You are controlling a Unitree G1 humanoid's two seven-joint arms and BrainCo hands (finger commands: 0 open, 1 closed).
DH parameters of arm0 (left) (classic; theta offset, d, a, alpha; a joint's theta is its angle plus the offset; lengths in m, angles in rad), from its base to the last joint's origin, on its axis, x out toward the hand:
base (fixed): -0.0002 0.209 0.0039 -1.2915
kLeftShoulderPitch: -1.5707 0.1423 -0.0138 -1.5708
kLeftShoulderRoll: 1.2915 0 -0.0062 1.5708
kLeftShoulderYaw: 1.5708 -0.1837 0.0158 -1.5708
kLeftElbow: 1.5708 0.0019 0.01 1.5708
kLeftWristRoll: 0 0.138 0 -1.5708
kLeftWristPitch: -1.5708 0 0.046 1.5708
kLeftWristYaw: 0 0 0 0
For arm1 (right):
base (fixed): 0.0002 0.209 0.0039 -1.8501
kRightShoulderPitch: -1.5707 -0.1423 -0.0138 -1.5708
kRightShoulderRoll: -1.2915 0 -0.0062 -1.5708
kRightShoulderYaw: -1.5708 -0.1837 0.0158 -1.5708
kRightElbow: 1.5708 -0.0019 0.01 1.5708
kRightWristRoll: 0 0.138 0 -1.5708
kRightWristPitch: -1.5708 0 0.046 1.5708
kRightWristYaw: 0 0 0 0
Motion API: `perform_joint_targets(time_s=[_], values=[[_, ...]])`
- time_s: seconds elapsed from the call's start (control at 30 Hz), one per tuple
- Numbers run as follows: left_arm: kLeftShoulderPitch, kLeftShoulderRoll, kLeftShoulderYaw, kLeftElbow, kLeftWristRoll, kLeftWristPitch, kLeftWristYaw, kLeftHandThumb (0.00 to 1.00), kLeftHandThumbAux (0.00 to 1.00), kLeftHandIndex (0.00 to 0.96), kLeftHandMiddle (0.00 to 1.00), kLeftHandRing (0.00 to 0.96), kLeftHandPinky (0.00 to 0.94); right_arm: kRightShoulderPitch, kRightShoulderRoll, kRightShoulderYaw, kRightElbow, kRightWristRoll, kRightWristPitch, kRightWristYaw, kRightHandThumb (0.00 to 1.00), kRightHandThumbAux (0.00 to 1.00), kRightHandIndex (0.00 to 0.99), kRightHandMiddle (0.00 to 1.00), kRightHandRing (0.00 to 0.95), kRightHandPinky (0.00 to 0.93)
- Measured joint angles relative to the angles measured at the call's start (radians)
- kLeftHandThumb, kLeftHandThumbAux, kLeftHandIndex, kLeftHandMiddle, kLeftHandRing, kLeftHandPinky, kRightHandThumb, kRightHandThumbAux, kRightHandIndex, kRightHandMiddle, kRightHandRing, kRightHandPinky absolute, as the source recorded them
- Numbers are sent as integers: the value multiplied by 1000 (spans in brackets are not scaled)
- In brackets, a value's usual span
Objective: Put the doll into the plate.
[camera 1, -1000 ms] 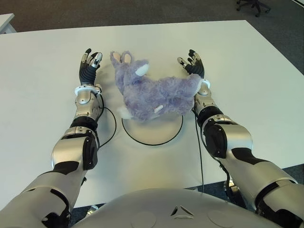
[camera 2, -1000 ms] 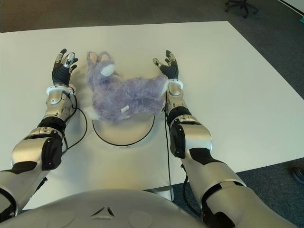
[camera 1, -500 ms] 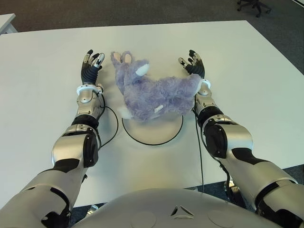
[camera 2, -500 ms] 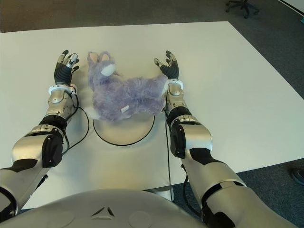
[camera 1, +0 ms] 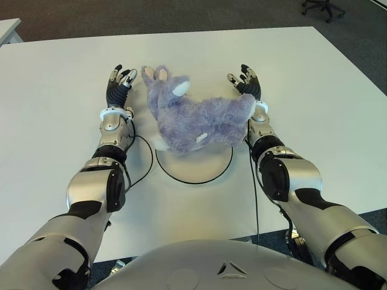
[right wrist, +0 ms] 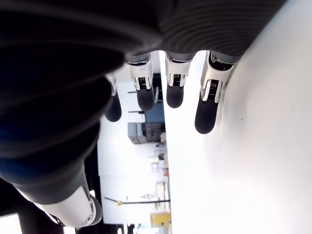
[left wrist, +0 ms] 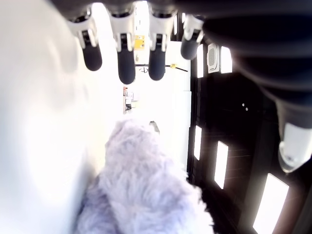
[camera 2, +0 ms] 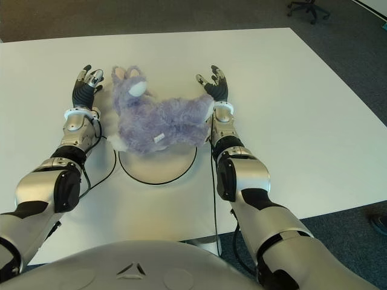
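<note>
Head-camera views: a purple plush doll (camera 1: 193, 118) lay across the far part of a white plate (camera 1: 195, 168) with a dark rim. Its body covered the far rim, and its head and pink-lined ears reached past the plate toward the robot's left. The near part of the plate was bare. A small white tag showed on the doll's near side, and a white tuft showed at its lower left edge. The plate stood on a white worktop (camera 1: 54, 109).

The left hand (camera 1: 117, 86) was over the worktop just left of the doll's head, palm toward the doll, its fingers extended and spread. It grasped nothing, and a narrow gap separated its fingertips from the ears. In the left wrist view the fingers (left wrist: 126, 66) pointed straight out, with the doll's fur (left wrist: 141, 190) beyond them and apart from them.

The right hand (camera 1: 247, 83) was just right of the doll's body, palm toward it, its fingers likewise extended and holding nothing. The wrist below that hand appeared against the doll's fur; whether the two touched could not be told. In the right wrist view the fingers (right wrist: 173, 87) were straight, with bare worktop beside them.

A black cable (camera 1: 143, 158) ran in a loop over the worktop between the left forearm and the plate. Dark carpet and the base of an office chair (camera 1: 323, 7) showed beyond the worktop's far right corner.
</note>
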Motion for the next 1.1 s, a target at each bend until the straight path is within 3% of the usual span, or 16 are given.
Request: perform_joint_targets(time_s=[1.1], values=[[-6, -1, 7, 14, -2, 39, 6, 0, 524, 29, 171, 151, 101, 3, 1, -1, 3, 0, 0, 0, 296, 764, 78, 17, 0, 1]])
